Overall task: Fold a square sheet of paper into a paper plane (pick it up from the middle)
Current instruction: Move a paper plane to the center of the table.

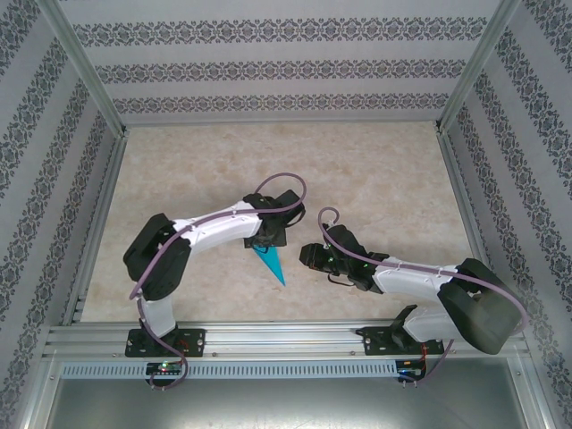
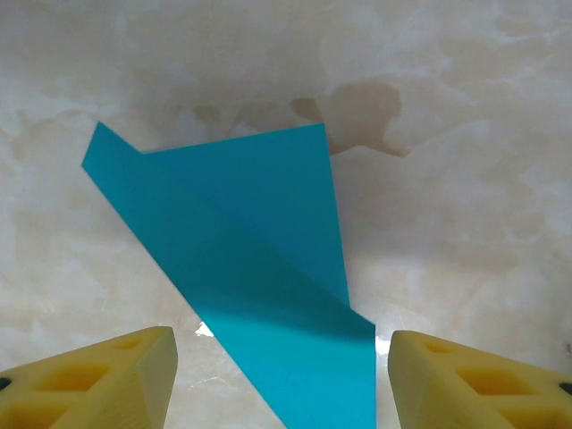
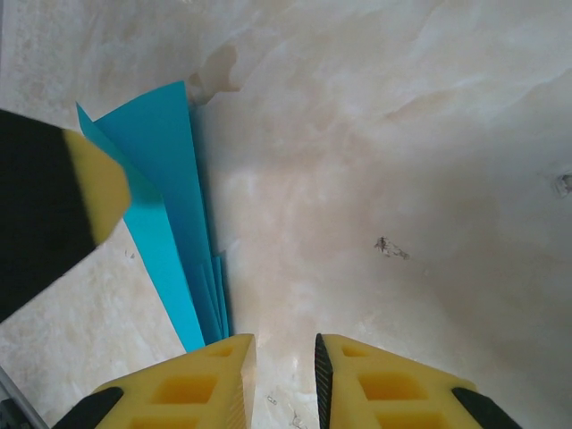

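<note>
The left gripper [image 2: 281, 349] stands released, its two yellow fingers [image 2: 98, 380] spread wide, and the plane [image 2: 259, 259] lies flat on the table [image 2: 483, 206] in the gap between them. In the left wrist view the teal paper runs from between the fingertips out ahead of the jaws, widening into a folded wing with a diagonal crease and layered flaps. Neither finger touches it, though its edge comes just beside the finger on the right of that view. A brownish stain [image 2: 362, 107] marks the table just beyond the plane's far edge. The right gripper [image 3: 284, 349] has its jaws parted by a narrow slot holding nothing, with bare table showing between the fingers [image 3: 393, 384]. In the right wrist view the plane lies ahead of these jaws and off to their left, outside the gap. Its pointed end reaches down to the tip of the finger on the left of that view; whether it touches there I cannot tell. One of the left gripper's fingers [image 3: 94, 192] sits over the plane's wider part. From above, the plane's point sticks out from under the left gripper, and the right gripper's tips are just beside it.
</note>
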